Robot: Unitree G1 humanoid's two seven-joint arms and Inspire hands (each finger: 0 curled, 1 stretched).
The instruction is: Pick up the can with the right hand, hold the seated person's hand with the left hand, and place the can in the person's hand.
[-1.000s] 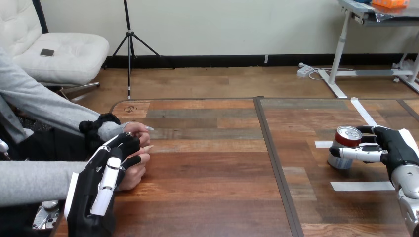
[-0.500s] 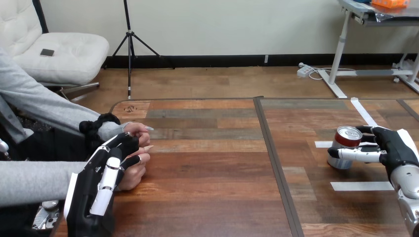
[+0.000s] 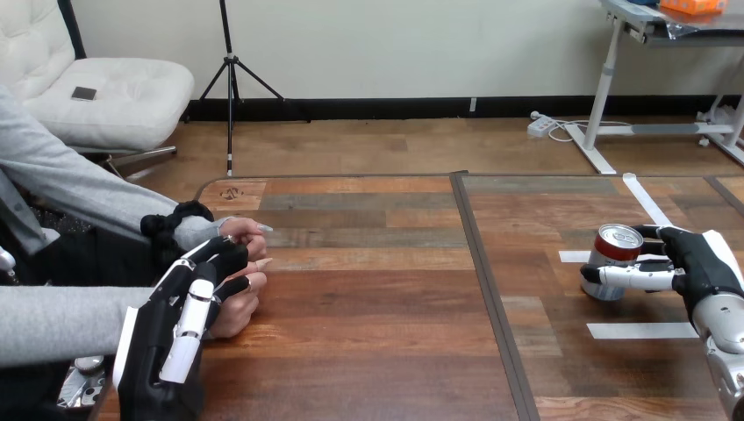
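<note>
A red and silver can [image 3: 613,249] stands on the right part of the wooden table [image 3: 377,298]. My right hand [image 3: 704,263] is open around it from the right, with the thumb across its front and fingers behind it. At the left edge the person's two hands rest together, one [image 3: 248,232] further back and one [image 3: 233,317] nearer. My left hand [image 3: 167,344] reaches up from the bottom left. Its nearly straight fingers lie over the person's nearer hand, and I see no finger curled round it.
White tape strips [image 3: 642,331] mark the table around the can, and another strip [image 3: 645,198] runs toward the far edge. A dark seam [image 3: 491,289] splits the tabletop into left and right halves. Bare wood lies between the person's hands and the can.
My right thumb has slid slightly lower and to the left across the can. The can, my left hand and the person's hands have stayed put.
</note>
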